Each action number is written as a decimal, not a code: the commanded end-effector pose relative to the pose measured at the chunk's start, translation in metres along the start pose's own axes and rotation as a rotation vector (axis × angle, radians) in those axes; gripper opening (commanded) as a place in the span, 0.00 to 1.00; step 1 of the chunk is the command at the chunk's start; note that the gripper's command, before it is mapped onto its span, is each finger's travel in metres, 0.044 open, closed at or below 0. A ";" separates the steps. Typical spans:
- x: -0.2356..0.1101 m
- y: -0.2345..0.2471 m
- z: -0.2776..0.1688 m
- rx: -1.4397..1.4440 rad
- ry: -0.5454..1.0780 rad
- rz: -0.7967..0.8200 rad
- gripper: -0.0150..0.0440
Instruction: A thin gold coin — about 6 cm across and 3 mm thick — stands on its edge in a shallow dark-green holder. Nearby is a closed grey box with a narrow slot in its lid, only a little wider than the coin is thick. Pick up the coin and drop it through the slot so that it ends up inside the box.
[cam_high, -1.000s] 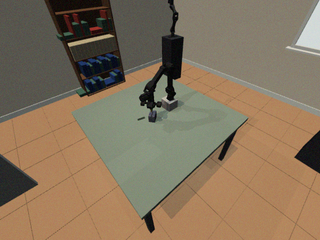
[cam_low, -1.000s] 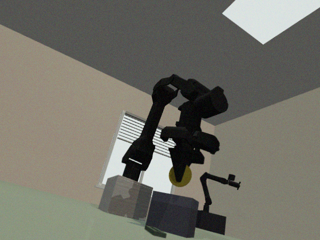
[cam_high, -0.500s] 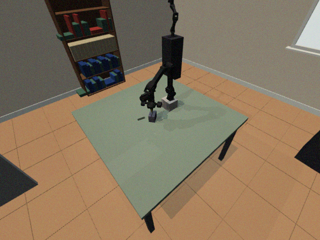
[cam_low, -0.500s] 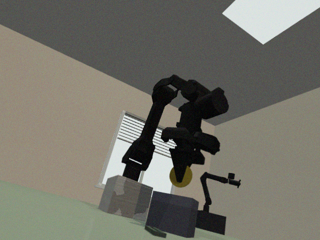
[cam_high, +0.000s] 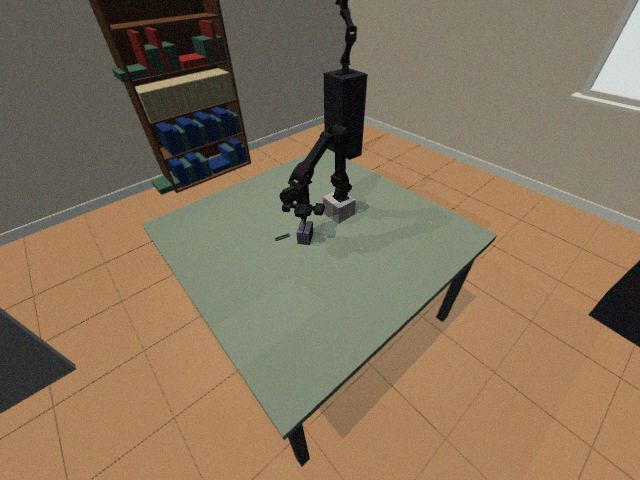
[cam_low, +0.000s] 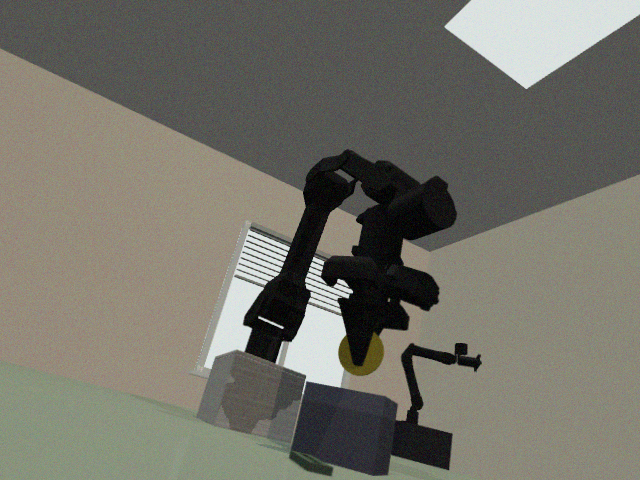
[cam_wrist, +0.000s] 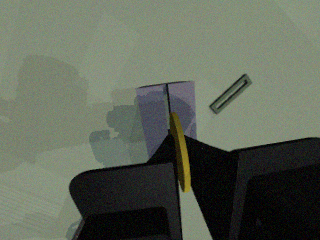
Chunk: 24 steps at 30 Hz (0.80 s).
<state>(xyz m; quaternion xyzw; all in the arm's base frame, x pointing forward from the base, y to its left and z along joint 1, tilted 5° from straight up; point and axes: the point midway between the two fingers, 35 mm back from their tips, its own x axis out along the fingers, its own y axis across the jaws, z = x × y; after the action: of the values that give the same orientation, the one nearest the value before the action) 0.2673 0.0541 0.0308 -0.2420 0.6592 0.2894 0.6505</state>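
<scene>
My gripper is shut on the gold coin, which is held on edge between the fingertips. The grey box stands below. In the exterior view a small gap shows between the coin's lower edge and the lid. In the wrist view the dark slot runs up the lid, nearly in line with the coin; the coin's near end leans a little right, and the fingers hide the slot's near part. The empty dark-green holder lies beside the box.
The pale block under the arm's base stands behind the box on the green table. A bookcase and a dark pedestal with another arm stand beyond the table.
</scene>
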 end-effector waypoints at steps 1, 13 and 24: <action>0.001 0.000 0.000 0.000 0.000 0.000 0.25; 0.006 0.000 -0.002 -0.001 0.000 0.000 0.25; 0.010 0.000 -0.001 -0.005 0.000 0.000 0.25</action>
<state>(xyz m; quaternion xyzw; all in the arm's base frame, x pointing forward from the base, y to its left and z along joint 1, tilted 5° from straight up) 0.2665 0.0539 0.0229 -0.2422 0.6578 0.2890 0.6520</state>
